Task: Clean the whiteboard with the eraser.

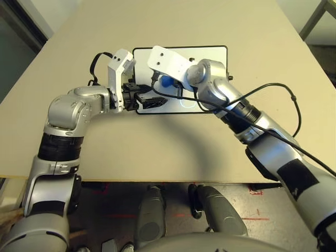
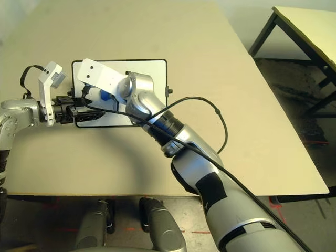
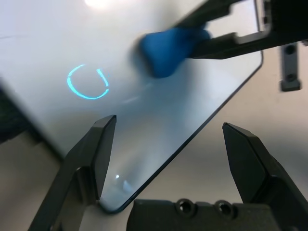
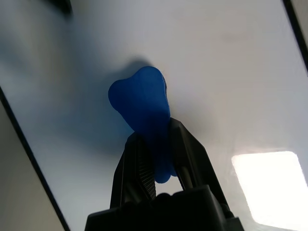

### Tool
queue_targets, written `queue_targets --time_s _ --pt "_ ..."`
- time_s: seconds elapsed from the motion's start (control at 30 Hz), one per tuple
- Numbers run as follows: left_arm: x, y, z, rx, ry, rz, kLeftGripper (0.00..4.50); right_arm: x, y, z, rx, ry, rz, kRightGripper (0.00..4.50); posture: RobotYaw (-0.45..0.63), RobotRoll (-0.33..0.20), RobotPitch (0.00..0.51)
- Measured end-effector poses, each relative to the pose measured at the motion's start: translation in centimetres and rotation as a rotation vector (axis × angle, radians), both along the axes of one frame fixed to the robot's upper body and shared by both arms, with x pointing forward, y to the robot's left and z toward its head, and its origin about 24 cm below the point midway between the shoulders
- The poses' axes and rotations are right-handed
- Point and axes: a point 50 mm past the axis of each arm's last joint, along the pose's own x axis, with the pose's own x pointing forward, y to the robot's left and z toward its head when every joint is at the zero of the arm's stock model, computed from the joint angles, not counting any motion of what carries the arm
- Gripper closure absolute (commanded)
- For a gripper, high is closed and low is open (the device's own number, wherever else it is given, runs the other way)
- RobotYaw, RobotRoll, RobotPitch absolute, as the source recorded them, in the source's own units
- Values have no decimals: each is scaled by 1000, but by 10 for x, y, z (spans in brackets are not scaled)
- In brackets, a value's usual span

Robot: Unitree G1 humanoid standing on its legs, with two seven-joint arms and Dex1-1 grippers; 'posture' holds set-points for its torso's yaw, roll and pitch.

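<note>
- The left gripper [image 3: 168,149] is at the near left corner of the whiteboard [image 1: 212,52], with its two fingers spread wide on either side of that corner and nothing pinched between them; I judge that it is there to steady the board, so it should rest firm and not slide while the other arm rubs
- A little further in, a bluish ring [image 3: 87,83] is on the white surface, with a small gap in its line; it lies near the eraser but apart from it, and I judge it is the mark that is left to wipe
- The eraser [image 4: 140,110] is held in the right gripper [image 4: 161,159], whose fingers are closed tight on the narrow waist of the blue block, and its broad free end points down at the board; I cannot tell surely if it presses on the surface or hangs just over it
- To do this step well, I would keep the block flat on the board with light, even pressure, bring it across the ring in short overlapping passes, and keep the right fingers clear of the left ones
- The far part of the board, beyond the right arm [image 1: 220,89], looks clean where it is visible, and the board lies flat on the beige table [image 1: 262,31]
</note>
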Motion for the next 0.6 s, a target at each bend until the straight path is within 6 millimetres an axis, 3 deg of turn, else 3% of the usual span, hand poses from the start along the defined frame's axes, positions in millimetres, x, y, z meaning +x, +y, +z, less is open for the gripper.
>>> queue_targets --time_s 0.33,0.6 --pt "-2 3 4 16 -6 2 0 -7 -37 -5 -34 40 -74 3901 -93 0 206" --pt "-2 2 4 17 -7 -1 0 -8 -37 -3 -26 54 -95 3901 -94 0 206"
